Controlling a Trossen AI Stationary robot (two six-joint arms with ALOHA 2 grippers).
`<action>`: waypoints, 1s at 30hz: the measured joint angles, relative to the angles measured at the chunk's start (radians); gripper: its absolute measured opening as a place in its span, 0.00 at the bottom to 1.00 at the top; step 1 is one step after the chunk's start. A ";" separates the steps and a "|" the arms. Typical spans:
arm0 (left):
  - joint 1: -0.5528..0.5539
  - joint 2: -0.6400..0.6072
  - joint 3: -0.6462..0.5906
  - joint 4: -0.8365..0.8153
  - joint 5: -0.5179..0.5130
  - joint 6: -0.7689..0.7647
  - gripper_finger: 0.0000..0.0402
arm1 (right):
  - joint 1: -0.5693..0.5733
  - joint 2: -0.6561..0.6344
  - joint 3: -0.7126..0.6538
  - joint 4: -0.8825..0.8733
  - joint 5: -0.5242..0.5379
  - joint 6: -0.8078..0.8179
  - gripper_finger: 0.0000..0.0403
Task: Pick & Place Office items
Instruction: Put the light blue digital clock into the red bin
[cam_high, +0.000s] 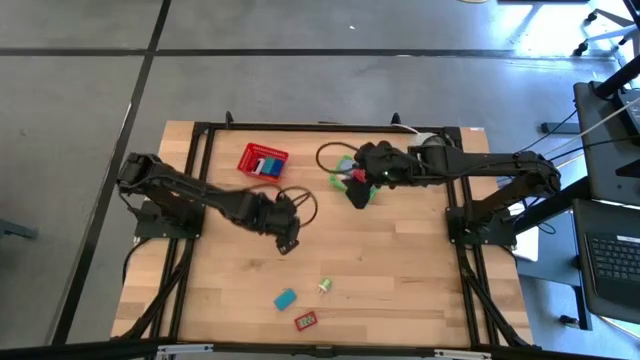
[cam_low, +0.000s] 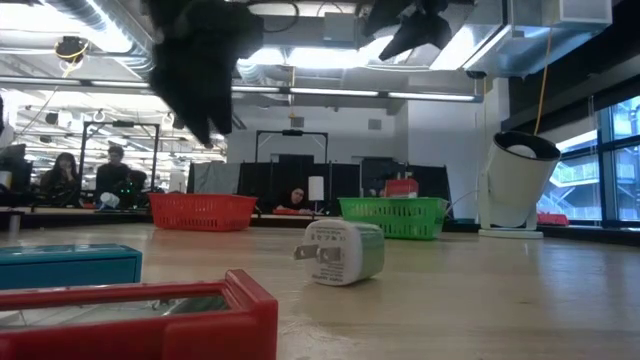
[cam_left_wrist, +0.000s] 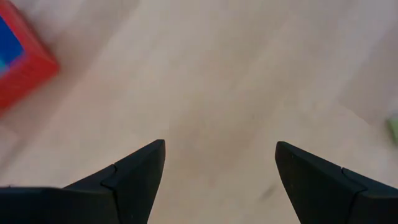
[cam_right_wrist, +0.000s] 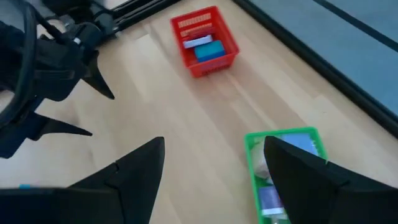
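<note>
Three office items lie near the table's front edge: a teal block (cam_high: 285, 298) (cam_low: 65, 265), a small white plug piece (cam_high: 325, 286) (cam_low: 343, 250) and a red framed piece (cam_high: 305, 321) (cam_low: 140, 315). The red basket (cam_high: 262, 160) (cam_right_wrist: 205, 40) holds a blue and a white piece. The green basket (cam_right_wrist: 286, 168) also holds pieces. My left gripper (cam_high: 288, 240) (cam_left_wrist: 221, 146) hangs open above bare wood in the table's middle. My right gripper (cam_high: 358, 197) (cam_right_wrist: 214, 140) is open, high above the green basket, with nothing between its fingers.
The red basket (cam_low: 202, 210) and the green basket (cam_low: 392, 215) stand side by side at the table's far middle. A black frame (cam_high: 200, 135) edges the table. A white device (cam_low: 520, 180) stands at the far right. Bare wood lies between the baskets and the front items.
</note>
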 joint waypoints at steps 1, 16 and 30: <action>-0.026 0.000 -0.012 0.013 -0.002 -0.033 0.75 | 0.012 0.000 0.000 0.000 0.000 0.000 0.69; -0.433 0.241 -0.050 0.454 -0.079 -0.115 0.75 | 0.196 0.000 0.000 -0.061 0.013 0.058 0.69; -0.514 0.412 0.027 0.447 -0.115 -0.260 0.75 | 0.244 0.000 0.000 -0.075 0.097 0.055 0.69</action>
